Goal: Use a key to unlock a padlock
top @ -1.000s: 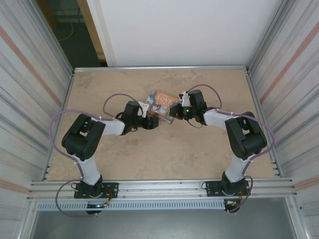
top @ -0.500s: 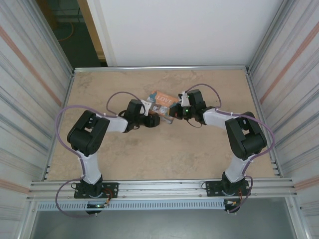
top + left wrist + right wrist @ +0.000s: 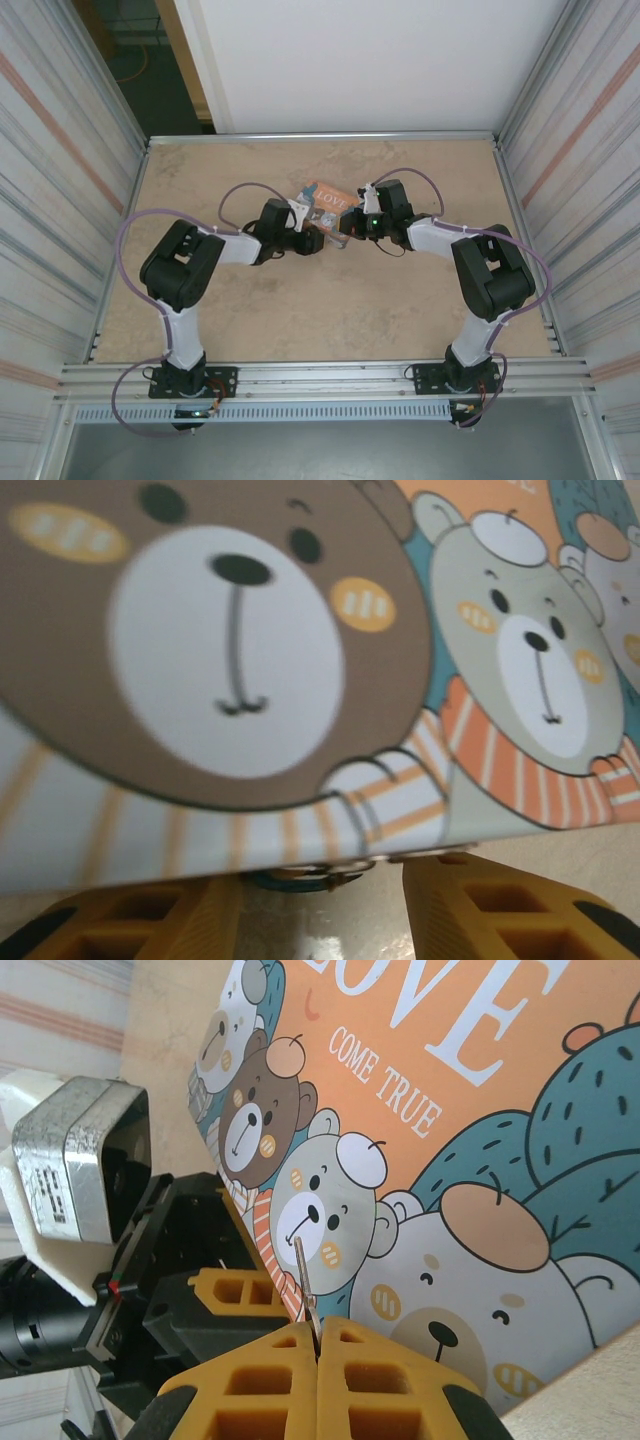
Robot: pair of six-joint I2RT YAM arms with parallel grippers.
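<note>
Arms bent inward, meeting at box point(image 3: 328, 198). We list left gripper point(image 3: 320, 915) fingers apart, padlock point(image 3: 300, 880) between; right wrist view adds right gripper point(image 3: 318, 1338) clamped on key point(image 3: 303, 1272).

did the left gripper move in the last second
Yes, slightly: in the top view the left gripper has edged right, toward the picture box, which has stayed put.

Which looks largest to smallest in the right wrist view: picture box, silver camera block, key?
1. picture box, largest by far.
2. silver camera block, second.
3. key, smallest: a thin blade pinched in the right gripper.
</note>
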